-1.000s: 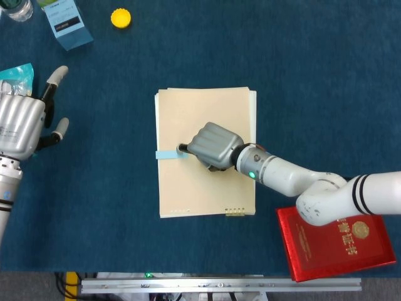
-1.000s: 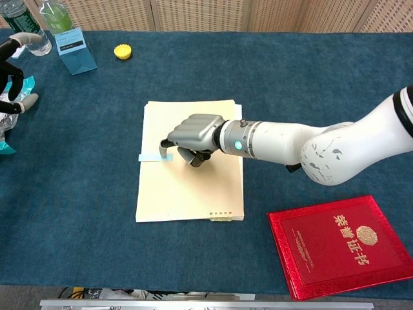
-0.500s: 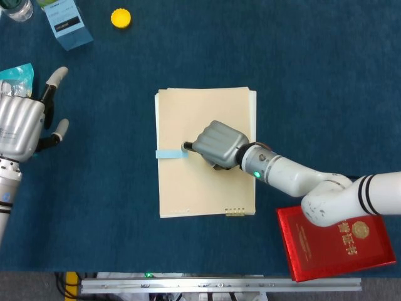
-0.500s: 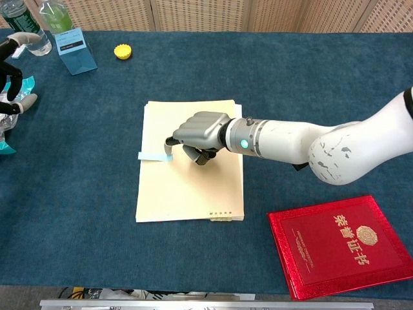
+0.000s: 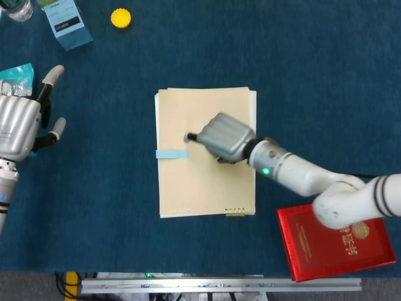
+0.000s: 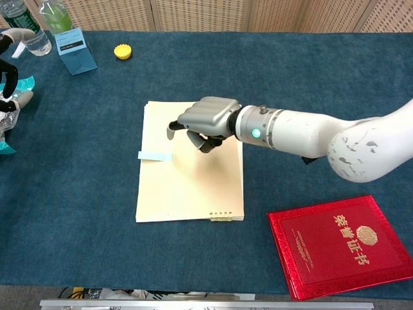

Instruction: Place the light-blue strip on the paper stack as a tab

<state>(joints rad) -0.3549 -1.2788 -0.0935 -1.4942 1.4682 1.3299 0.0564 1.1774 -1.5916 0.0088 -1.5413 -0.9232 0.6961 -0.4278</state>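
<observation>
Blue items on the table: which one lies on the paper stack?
The light-blue strip, flat across the paper stack's left edge. The blue carton stands far off, at the table's top-left corner.

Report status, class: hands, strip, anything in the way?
Right hand curled, holding nothing, above stack. Left hand open, far left. Strip on stack's left edge, overhanging. Nothing in the way.

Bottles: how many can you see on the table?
2. Both stand at the table's far left corner in the chest view: a clear bottle and a green-tinted bottle beside it. Others may be out of frame.

Matt paper stack (image 5: 207, 182), glossy red booklet (image 5: 341, 244)
</observation>
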